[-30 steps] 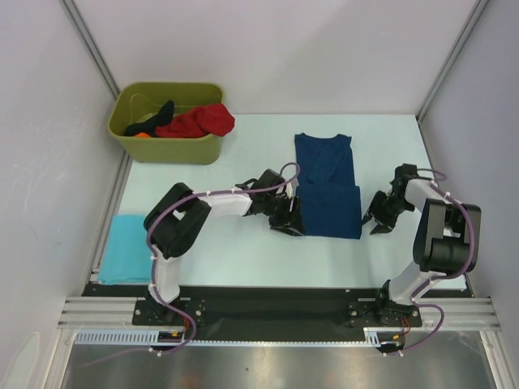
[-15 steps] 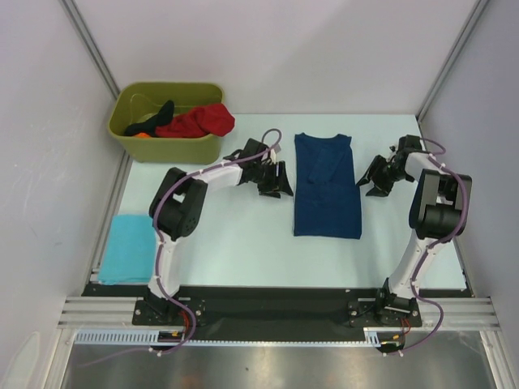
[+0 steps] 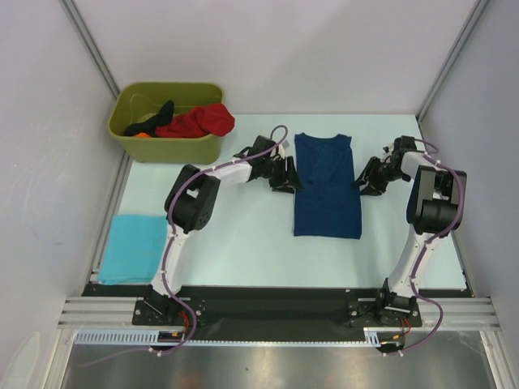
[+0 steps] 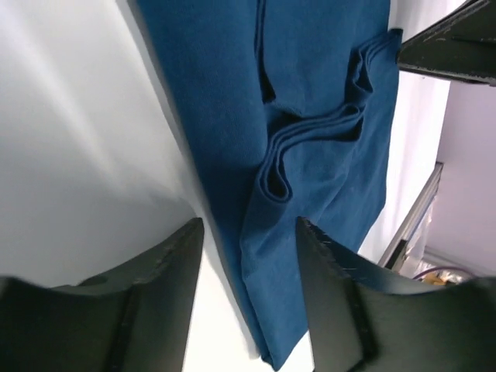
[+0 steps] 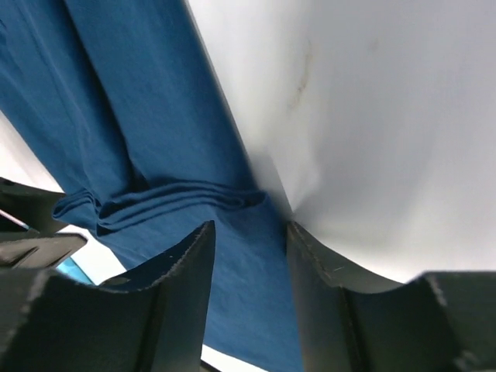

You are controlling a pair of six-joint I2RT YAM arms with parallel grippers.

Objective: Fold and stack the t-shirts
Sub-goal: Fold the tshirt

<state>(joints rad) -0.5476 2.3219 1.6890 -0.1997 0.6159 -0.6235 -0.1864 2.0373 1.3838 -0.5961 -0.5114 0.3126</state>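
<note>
Navy jersey cloth, limp and light, is what has to be managed here. The navy t-shirt (image 3: 327, 190) lies flat on the pale worktop (image 3: 243, 235) between the two arms, narrowed to a long strip with its sleeves turned in and what looks like the collar at the far end. The left fingers (image 4: 159, 302) are spread and straddle the shirt's left long edge, with cloth lying in the gap but not pinched. The right fingers (image 5: 174, 302) stand apart in the same way over the right long edge. Both sets are low on the worktop, opposite one another and about midway between the far end and the hem. Each wrist view shows a ridge of stacked layers (image 4: 310, 132) where the tucked sleeve ends, so the edge there is several plies thick. The fabric will probably sag and drape as soon as it is lifted, and the plies can slide over each other. The safest hold looks like a pinch at the very edge that takes in every layer, made level on both sides so that a crosswise fold comes out square. A hold on the top ply alone would likely peel the sleeve fold open. A folded turquoise t-shirt (image 3: 130, 247) lies well apart at the near left and seems the place to stack. A red t-shirt (image 3: 203, 121) and a black t-shirt (image 3: 162, 112) sit in the olive-green bin (image 3: 166, 150) at the far left.
</note>
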